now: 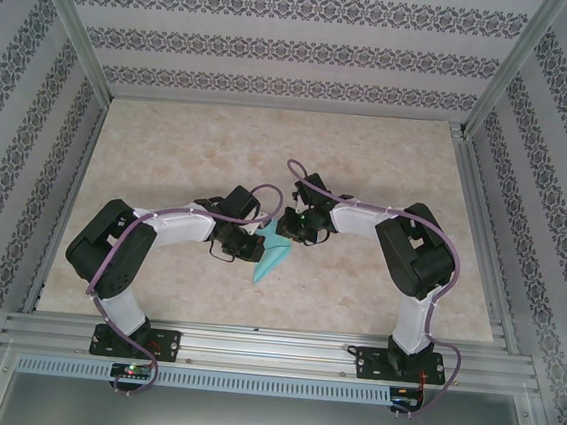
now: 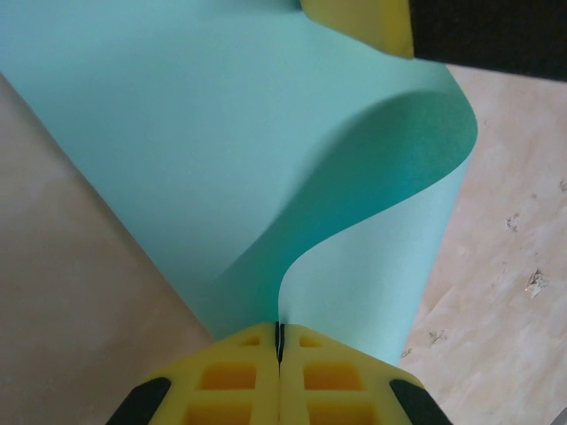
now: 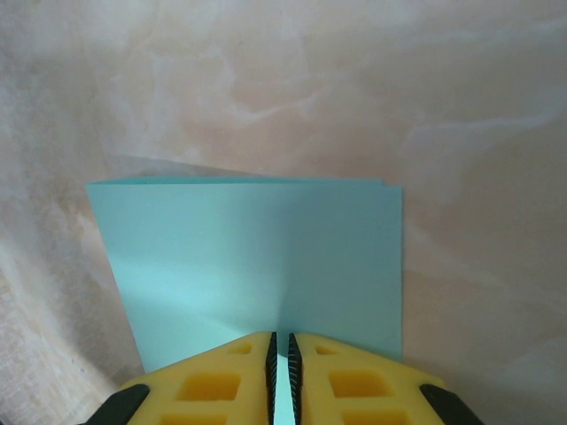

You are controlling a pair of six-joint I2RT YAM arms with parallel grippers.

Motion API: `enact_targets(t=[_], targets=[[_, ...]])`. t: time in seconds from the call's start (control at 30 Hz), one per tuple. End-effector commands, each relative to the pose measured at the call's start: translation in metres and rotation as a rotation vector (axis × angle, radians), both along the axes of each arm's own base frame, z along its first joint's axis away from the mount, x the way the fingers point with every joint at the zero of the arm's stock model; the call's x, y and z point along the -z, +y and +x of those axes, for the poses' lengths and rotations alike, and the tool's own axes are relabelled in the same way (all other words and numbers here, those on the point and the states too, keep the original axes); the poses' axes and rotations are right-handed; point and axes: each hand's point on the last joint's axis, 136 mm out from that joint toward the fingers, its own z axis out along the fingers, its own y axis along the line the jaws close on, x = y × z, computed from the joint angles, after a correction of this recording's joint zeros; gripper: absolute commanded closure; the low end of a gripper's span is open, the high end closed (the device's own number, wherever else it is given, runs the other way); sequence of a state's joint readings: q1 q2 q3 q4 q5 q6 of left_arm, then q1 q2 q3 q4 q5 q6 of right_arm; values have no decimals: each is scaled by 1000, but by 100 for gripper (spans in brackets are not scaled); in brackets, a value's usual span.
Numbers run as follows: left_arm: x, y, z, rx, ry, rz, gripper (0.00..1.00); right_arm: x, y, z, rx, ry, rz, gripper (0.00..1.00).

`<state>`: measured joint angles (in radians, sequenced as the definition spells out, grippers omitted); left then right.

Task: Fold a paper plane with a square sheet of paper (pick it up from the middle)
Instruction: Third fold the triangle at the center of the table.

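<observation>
Close up, the left gripper [image 2: 279,341] is shut tight on the edge of the square sheet of paper [image 2: 177,142], and the right gripper [image 3: 282,345] is at another edge, jaws slightly open. The paper is near the middle of the table [image 1: 169,151], with the left gripper at its 9 o'clock and the right one at its 1 o'clock. It looks light, thin and floppy, so I think a soft pinch near an edge is best, or it may crumple.
</observation>
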<state>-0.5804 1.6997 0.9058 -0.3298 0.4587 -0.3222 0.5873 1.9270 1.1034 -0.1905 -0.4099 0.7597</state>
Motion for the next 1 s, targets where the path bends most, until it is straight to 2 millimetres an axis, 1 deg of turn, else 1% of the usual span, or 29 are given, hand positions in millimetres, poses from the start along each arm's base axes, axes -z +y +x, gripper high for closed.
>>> enact_targets(t=[0.0,0.17,0.43,0.73,0.97], targets=[[-1,5,7,-43,-7,6,93,33,-10,-20,3,80,-82,85],[-8,4,7,-45,-17,-14,93,34,-12,-21,8,82,-85,84],[-16,8,7,-71,-42,-9,93,37,-14,-24,15,87,-98,85],[-4,10,5,-75,-10,14,92,37,-15,-24,16,86,-99,85],[1,15,5,-92,-4,43,93,36,-16,-24,16,85,-103,85]])
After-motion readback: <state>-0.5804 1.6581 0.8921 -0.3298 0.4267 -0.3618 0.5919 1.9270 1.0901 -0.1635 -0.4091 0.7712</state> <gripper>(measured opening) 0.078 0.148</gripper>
